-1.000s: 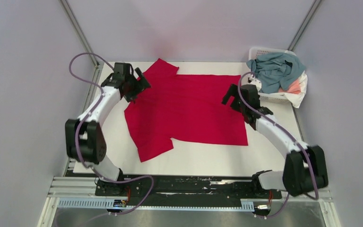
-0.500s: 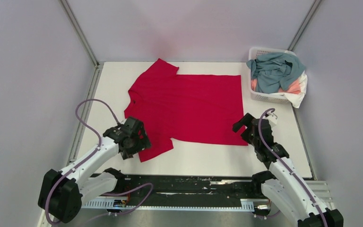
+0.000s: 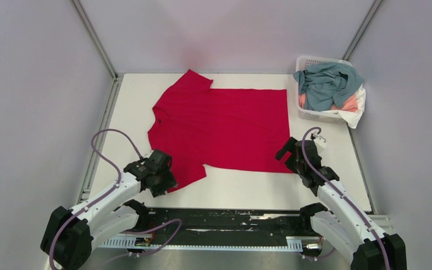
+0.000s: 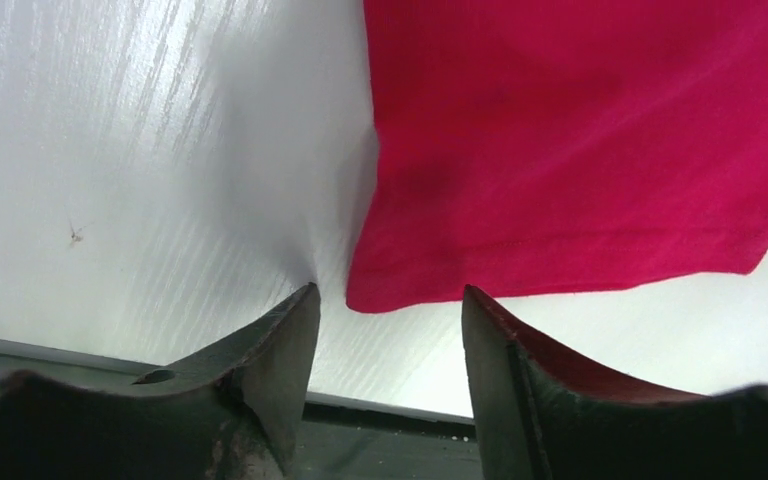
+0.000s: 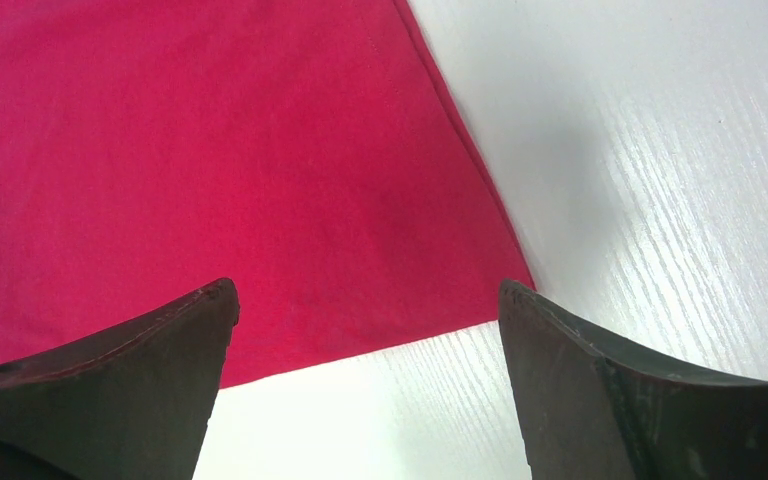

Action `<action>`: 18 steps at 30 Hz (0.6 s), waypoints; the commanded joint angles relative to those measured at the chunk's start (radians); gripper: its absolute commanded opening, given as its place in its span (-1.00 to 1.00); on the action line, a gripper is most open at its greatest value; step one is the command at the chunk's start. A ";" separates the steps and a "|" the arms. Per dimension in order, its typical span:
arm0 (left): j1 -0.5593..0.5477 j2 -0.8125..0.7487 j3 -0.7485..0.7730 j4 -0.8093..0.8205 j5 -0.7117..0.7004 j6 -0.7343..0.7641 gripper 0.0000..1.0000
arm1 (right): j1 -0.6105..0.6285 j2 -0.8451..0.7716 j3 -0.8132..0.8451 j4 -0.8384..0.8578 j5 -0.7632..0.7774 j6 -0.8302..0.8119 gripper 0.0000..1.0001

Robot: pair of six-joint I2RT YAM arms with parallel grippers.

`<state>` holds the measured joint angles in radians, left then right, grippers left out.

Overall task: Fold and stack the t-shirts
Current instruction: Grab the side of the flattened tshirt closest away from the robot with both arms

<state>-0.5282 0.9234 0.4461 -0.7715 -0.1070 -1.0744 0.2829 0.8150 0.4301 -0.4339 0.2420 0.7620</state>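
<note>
A bright red t-shirt (image 3: 225,126) lies spread flat on the white table, collar to the left, hem to the right. My left gripper (image 3: 166,179) is open at the near sleeve's corner (image 4: 400,290), which sits just beyond the gap between the fingers. My right gripper (image 3: 288,156) is open at the near hem corner (image 5: 500,290), which also lies just beyond its fingers. Neither holds cloth. The teal-grey shirt (image 3: 326,81), with salmon-pink (image 3: 349,104) and white (image 3: 355,115) cloth under it, lies heaped in the basket.
A white lattice basket (image 3: 315,115) stands at the table's far right corner. Metal frame posts rise at both far corners. The table's near edge and a black rail (image 3: 230,219) lie just behind both grippers.
A second ago both arms reached far up the shirt's sides. They pulled back to the near edge, and since half a second ago each has shifted only slightly at its corner.
</note>
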 commanded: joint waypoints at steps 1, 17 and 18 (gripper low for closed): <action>-0.003 0.073 -0.003 0.093 -0.095 -0.062 0.21 | -0.001 -0.008 0.017 0.000 0.005 0.008 1.00; -0.003 0.115 -0.015 0.200 -0.071 0.010 -1.00 | -0.001 0.099 0.018 -0.070 -0.013 -0.034 0.93; -0.004 0.107 -0.023 0.203 -0.068 0.016 -1.00 | -0.002 0.135 0.028 -0.070 -0.007 -0.033 0.86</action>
<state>-0.5289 1.0355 0.4622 -0.6144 -0.1612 -1.0855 0.2829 0.8791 0.4301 -0.4850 0.2256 0.7467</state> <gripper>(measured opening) 0.009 0.973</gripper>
